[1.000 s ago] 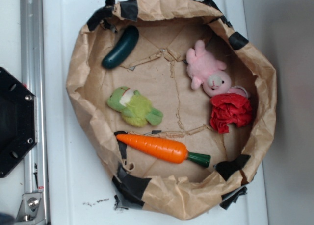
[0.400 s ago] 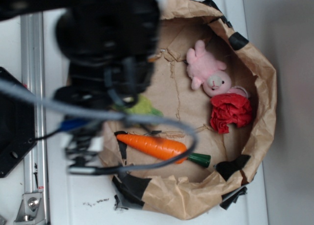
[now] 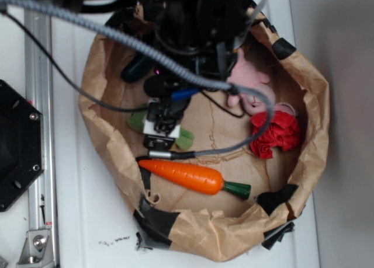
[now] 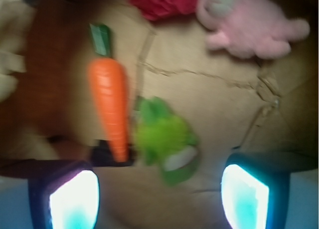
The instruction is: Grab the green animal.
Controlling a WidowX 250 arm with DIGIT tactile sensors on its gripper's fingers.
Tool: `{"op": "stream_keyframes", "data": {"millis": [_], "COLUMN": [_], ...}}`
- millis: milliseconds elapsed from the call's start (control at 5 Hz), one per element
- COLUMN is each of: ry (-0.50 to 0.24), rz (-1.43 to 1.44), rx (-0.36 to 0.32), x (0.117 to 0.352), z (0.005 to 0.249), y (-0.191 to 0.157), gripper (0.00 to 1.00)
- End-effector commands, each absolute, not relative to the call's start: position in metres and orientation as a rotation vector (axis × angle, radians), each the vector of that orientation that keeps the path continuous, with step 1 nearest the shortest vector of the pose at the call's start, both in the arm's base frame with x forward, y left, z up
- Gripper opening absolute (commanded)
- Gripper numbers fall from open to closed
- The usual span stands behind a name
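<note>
Five items sit inside the brown paper bag (image 3: 102, 104) in the exterior view, though the arm covers much of them. Only slivers of the green animal (image 3: 186, 139) show beside the gripper (image 3: 162, 128), near the bag's left wall and just above the carrot (image 3: 187, 176). Part of the dark cucumber (image 3: 135, 69) shows at upper left; the pink bunny (image 3: 248, 87) and the red crumpled cloth (image 3: 274, 134) lie together on the right. From here I cannot tell how the jaws stand.

Seen from the wrist, the two fingertips (image 4: 74, 199) are spread wide and hold nothing, with the frog roughly midway between them and apart from both. Its body lies right beside the carrot, almost touching. A good grab, I judge, means keeping the plush centred, then descending straight until the pads flank its body before closing. The main risk is the left finger catching the carrot, so keeping clear of that side matters. Being soft and fuzzy, the frog should compress, which calls for a firm close. Across the bag floor, side by side, lie the bunny and the cloth.
</note>
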State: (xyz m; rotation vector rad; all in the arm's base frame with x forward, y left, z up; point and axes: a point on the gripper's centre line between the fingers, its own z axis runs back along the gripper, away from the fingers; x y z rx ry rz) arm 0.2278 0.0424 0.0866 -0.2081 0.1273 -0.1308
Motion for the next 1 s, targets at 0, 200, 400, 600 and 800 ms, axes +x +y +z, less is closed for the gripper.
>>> {"op": "stream_keyframes", "data": {"millis": [0,200,400,600,800], "ry": [0.130,0.175,0.160,0.140,0.101], "rz": [-0.224,-0.297,-0.296,-0.271,-0.241], "rx": [0.260,0.177,0.116,0.100,0.105], "x": [0.218,0.226,0.239,0.251,0.259], "z": [0.043,0.039,0.038,0.051,0.071], "y": [0.015,-0.003,-0.009,-0.005,0.002], "gripper": [1.00,1.00,0.00,0.00,0.00]}}
